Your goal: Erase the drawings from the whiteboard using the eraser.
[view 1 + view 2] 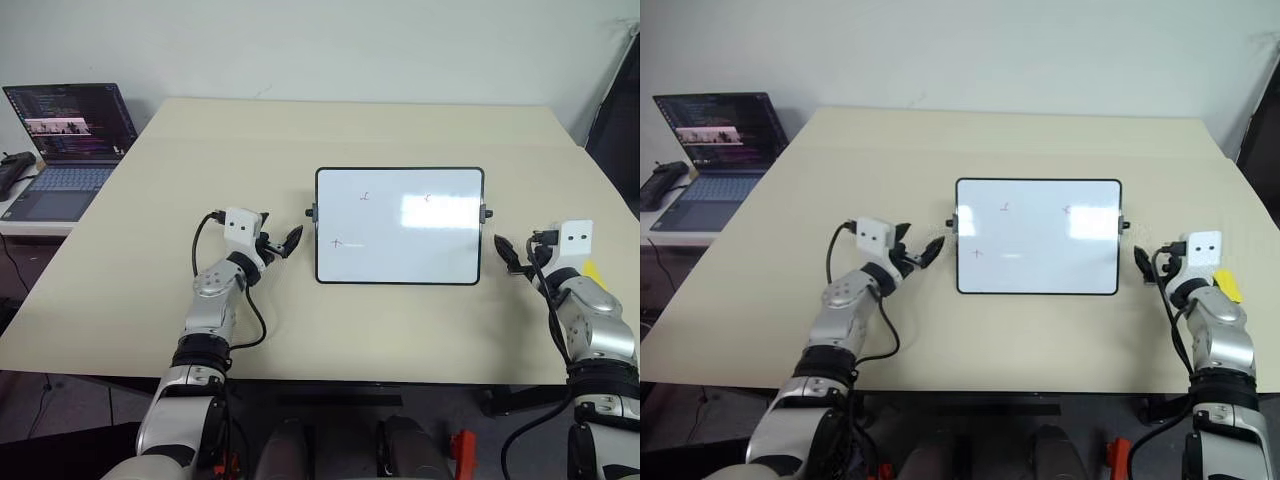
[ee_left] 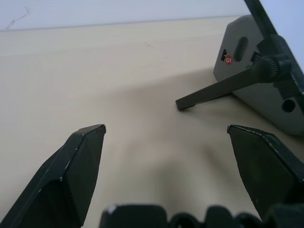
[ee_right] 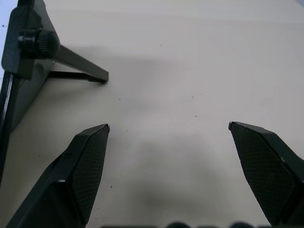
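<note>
Beige table [image 1: 150, 300] (matte) with whiteboard [image 1: 400, 262] and yellow eraser [image 1: 592, 272].

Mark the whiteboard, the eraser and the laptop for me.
whiteboard [image 1: 400, 262]: left eye view, bare white surface near its lower edge.
eraser [image 1: 1226, 284]: right eye view, yellow body beside the right arm.
laptop [image 1: 70, 122]: left eye view, middle of the lit screen.

Whiteboard [image 1: 400, 226] mid-table [image 1: 150, 300]; bare tabletop both sides; laptop [image 1: 65, 150] far left.
</note>
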Robot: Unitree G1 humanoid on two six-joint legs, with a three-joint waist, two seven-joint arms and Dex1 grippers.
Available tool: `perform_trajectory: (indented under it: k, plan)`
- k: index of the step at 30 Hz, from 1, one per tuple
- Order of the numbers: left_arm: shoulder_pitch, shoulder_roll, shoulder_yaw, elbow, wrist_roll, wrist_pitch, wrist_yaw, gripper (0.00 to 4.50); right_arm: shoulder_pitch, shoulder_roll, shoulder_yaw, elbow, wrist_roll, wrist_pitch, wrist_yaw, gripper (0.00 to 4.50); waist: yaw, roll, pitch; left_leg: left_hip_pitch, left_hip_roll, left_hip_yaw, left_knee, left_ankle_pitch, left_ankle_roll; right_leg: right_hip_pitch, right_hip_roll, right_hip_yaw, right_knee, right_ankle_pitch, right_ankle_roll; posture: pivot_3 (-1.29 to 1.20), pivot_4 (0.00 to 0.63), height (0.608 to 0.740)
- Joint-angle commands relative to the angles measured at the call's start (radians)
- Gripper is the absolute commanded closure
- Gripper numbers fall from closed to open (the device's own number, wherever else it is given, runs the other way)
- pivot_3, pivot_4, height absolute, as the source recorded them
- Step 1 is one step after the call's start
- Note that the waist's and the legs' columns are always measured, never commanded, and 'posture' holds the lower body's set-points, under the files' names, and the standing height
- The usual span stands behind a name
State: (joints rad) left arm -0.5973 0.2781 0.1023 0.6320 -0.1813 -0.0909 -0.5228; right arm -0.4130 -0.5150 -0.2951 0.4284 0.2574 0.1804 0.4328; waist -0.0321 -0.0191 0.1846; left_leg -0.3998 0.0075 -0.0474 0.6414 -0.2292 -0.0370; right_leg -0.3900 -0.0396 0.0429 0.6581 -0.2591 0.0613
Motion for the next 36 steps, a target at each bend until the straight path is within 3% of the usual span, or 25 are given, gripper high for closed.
perform_trajectory:
  k: [1, 6, 10, 14, 19, 23, 29, 36]
  plan:
    - [-0.038, -0.001, 0.001, 0.003, 0.002, -0.003, 0.0, 0.0, -0.011, 0.007, -0.006, -0.022, 0.004, -0.026, -0.004, 0.09, 0.0, 0.0, 0.0, 0.0, 0.0, 0.0, 0.0, 0.0, 0.0, 0.0, 0.0, 0.0, 0.0, 0.0, 0.0, 0.0, 0.15, 0.74]
    - [-0.039, 0.022, 0.002, 0.008, 0.013, -0.01, -0.002, 0.0, -0.016, 0.006, -0.012, -0.01, 0.0, -0.026, -0.01, 0.09, 0.0, 0.0, 0.0, 0.0, 0.0, 0.0, 0.0, 0.0, 0.0, 0.0, 0.0, 0.0, 0.0, 0.0, 0.0, 0.0, 0.15, 0.74]
    - [-0.038, 0.093, 0.027, -0.051, -0.039, 0.034, -0.096, 0.0, -0.02, -0.047, -0.044, -0.058, 0.029, 0.039, 0.006, 0.09, -0.002, 0.0, 0.0, 0.0, 0.0, 0.0, 0.0, 0.0, 0.0, 0.0, 0.001, 0.0, 0.0, 0.0, 0.0, 0.0, 0.15, 0.74]
    - [-0.006, 0.244, 0.031, -0.225, -0.16, 0.238, -0.327, 0.0, -0.03, -0.163, -0.119, -0.088, 0.096, 0.221, 0.018, 0.09, -0.001, 0.001, 0.001, -0.001, 0.0, 0.0, -0.001, 0.0, 0.0, -0.001, 0.001, 0.0, 0.0, 0.0, -0.001, 0.0, 0.15, 0.74]
    - [0.031, 0.356, -0.005, -0.499, -0.347, 0.532, -0.532, 0.0, -0.016, -0.289, -0.142, -0.041, 0.098, 0.26, 0.093, 0.09, 0.0, 0.001, 0.001, 0.0, 0.001, 0.0, -0.002, -0.001, 0.0, 0.0, 0.001, -0.001, -0.001, -0.002, -0.002, 0.0, 0.15, 0.74]
    - [-0.034, 0.347, -0.051, -0.674, -0.459, 0.732, -0.547, 0.0, -0.041, -0.358, -0.125, 0.044, 0.103, 0.317, 0.181, 0.09, 0.002, -0.001, 0.002, 0.0, 0.001, 0.0, -0.001, 0.0, 0.0, 0.0, 0.001, -0.001, -0.001, -0.003, -0.001, 0.0, 0.15, 0.74]
    - [-0.093, 0.195, -0.126, -0.816, -0.479, 0.795, -0.425, 0.0, -0.126, -0.41, -0.062, 0.254, 0.02, 0.298, 0.193, 0.09, -0.004, -0.001, 0.002, 0.001, 0.001, 0.001, -0.001, 0.0, 0.0, 0.001, 0.001, 0.001, -0.001, -0.003, 0.0, 0.0, 0.15, 0.74]
    - [-0.094, 0.14, -0.221, -0.901, -0.448, 0.789, -0.389, 0.0, -0.194, -0.427, -0.01, 0.397, -0.04, 0.256, 0.217, 0.09, -0.016, -0.001, 0.002, 0.001, 0.002, 0.002, -0.002, 0.0, 0.0, 0.0, 0.002, 0.001, -0.001, -0.003, -0.003, 0.0, 0.15, 0.74]
